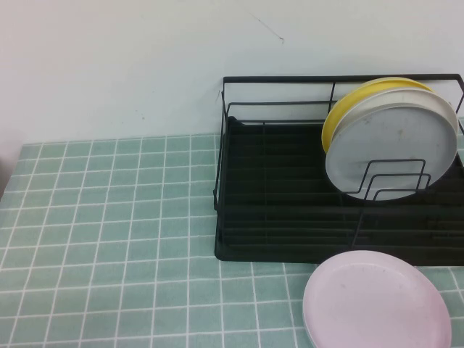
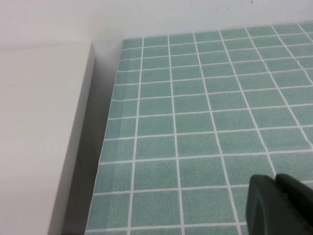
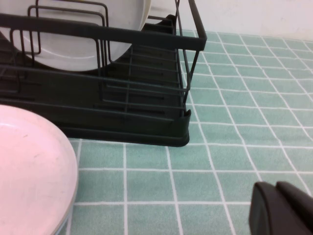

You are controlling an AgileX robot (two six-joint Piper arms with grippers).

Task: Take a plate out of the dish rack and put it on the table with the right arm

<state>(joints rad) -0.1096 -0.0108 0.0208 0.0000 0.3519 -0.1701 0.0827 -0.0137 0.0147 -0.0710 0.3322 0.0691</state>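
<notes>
Plainly nothing is started: the right gripper [image 3: 283, 208], pressed together and empty, sits high beside the rack [image 3: 146, 122], the plate [image 1: 391, 148] standing ahead; left gripper [image 2: 279, 205], likewise closed, idles over table [image 2: 195, 98]; next, spread and reach.

My table [image 1: 109, 217] is a flat surface of small pale green square tiles crossed by white grid lines, and on it the rectangular wire dish rack [image 1: 290, 217] is black all over, wires and tray base alike. In the rack a round matte light grey plate [image 1: 395, 141] carries a few faint dark specks, with a brighter white plate [image 1: 442, 105] and a yellow plate [image 1: 341, 109] behind it. A round pale pink plate [image 1: 377, 301] lies on the tiles, and my left gripper [image 2: 281, 205] and right gripper [image 3: 283, 208] are both black.
</notes>
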